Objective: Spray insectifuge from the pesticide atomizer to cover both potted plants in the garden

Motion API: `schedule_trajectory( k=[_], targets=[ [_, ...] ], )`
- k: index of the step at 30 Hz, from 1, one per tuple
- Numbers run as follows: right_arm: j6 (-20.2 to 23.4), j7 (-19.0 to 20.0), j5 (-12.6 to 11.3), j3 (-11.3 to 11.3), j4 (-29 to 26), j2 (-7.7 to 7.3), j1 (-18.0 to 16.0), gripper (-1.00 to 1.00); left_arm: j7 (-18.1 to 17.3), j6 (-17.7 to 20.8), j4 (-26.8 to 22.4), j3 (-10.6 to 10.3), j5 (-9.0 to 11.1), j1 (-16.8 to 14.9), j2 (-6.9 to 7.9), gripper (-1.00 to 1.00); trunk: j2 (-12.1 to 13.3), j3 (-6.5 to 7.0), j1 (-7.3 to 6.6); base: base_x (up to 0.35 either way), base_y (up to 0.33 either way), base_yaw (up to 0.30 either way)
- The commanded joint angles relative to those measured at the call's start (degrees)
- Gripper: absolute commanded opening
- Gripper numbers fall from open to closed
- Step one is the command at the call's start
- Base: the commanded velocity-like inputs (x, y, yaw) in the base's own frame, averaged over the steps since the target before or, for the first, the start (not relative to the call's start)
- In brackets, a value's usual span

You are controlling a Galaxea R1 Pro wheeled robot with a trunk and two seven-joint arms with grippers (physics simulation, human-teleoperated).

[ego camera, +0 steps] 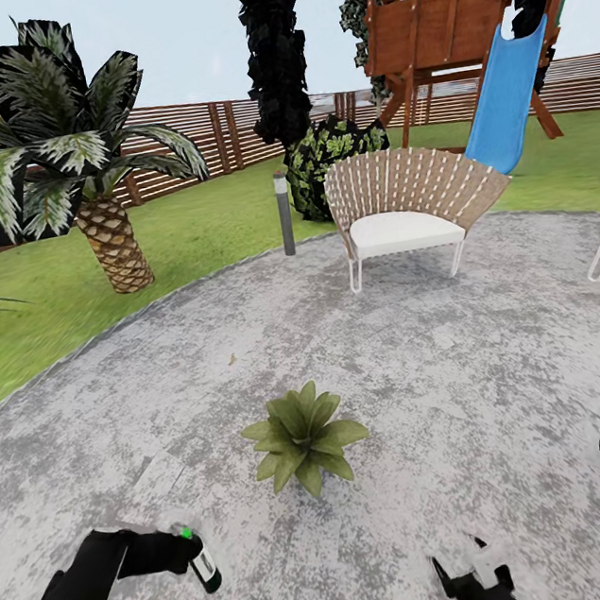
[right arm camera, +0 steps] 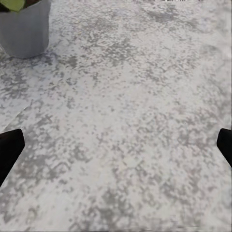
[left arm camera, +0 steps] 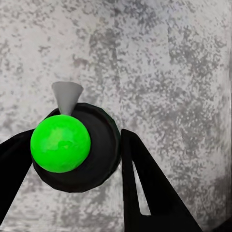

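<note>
One patio [ego camera: 427, 387]: round, mottled grey paving, rough and speckled, edged by green lawn [ego camera: 204, 228] and a brown slatted fence [ego camera: 192, 143].
Play tower [ego camera: 450, 12]: reddish-brown timber frame with a smooth blue slide [ego camera: 506, 99].
Palm [ego camera: 80, 159]: scaly tan trunk, broad striped fronds.
Chair [ego camera: 410, 203]: fan-shaped woven back, white cushion, thin white legs, standing on the paving.
Bollard [ego camera: 285, 211]: slim grey post at the patio's edge.
Potted plant [ego camera: 303, 438]: low rosette of pointed olive leaves on the paving, grey pot visible in the right wrist view [right arm camera: 25, 29].
Left gripper [ego camera: 178, 549]: black, arm reaching forward low, fingers [left arm camera: 145, 188] clamped on either side of the bottle.
Pesticide atomizer [ego camera: 201, 562]: dark bottle, bright green cap [left arm camera: 60, 143], pale conical nozzle, held near the plant.
Right gripper [ego camera: 473, 581]: low over bare paving, fingertips [right arm camera: 9, 147] spread wide apart.
</note>
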Motion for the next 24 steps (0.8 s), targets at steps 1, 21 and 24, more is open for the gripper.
schedule_trajectory(
  k=[1,21,24],
  targets=[
    [-3.18,-4.03,0.34,-0.54,1.66,0.41,0.28,1.00,-0.31,3.14,-0.15,0.24,-0.34,-0.21,-0.59,-1.00,-0.02,-0.05,-0.01,0.000,0.000,0.000],
    [-17.82,-11.13,0.45,-0.60,7.15,1.13,5.86,1.00,12.06,21.88,-3.66,-6.23,-0.77,-6.37,-7.22,-1.00,-0.02,-0.05,-0.01,0.000,0.000,0.000],
    [-17.81,-11.13,0.47,-0.60,7.69,1.29,5.87,1.00,12.05,23.94,-3.69,-6.29,-0.83,-6.44,-7.33,-1.00,-0.02,-0.05,-0.01,0.000,0.000,0.000]
  ],
)
